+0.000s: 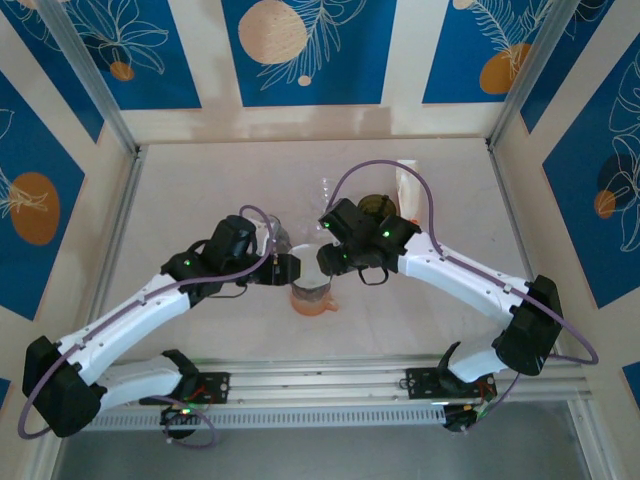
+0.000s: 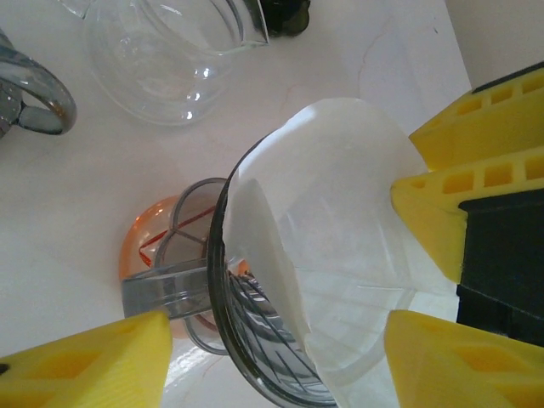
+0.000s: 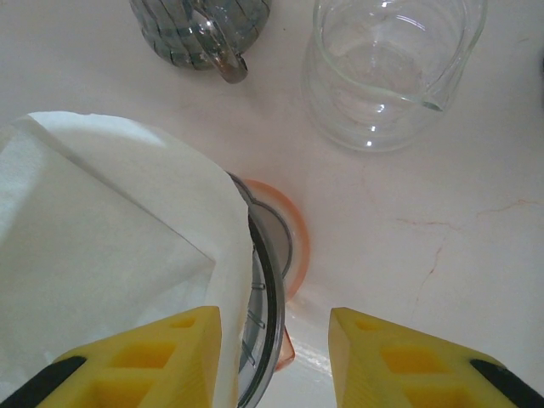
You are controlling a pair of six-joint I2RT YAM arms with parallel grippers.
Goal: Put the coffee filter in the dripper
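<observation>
Coffee filter (image 2: 340, 195), thin limp paper that creases easily, sits crooked inside the dripper (image 2: 255, 348); I would pinch its raised edge, left tool (image 2: 276, 344) and right tool (image 3: 274, 327) both standing open, empty.

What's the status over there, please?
Left end effector open, right end effector open, flanking dripper. Coffee filter inside it, paper above rim. Glass pitcher apart, not obstructing.

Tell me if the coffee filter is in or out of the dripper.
Partly in: the coffee filter, spread into a cone, sits inside the dripper rim, its top edge standing above it. Fully seated: no.
</observation>
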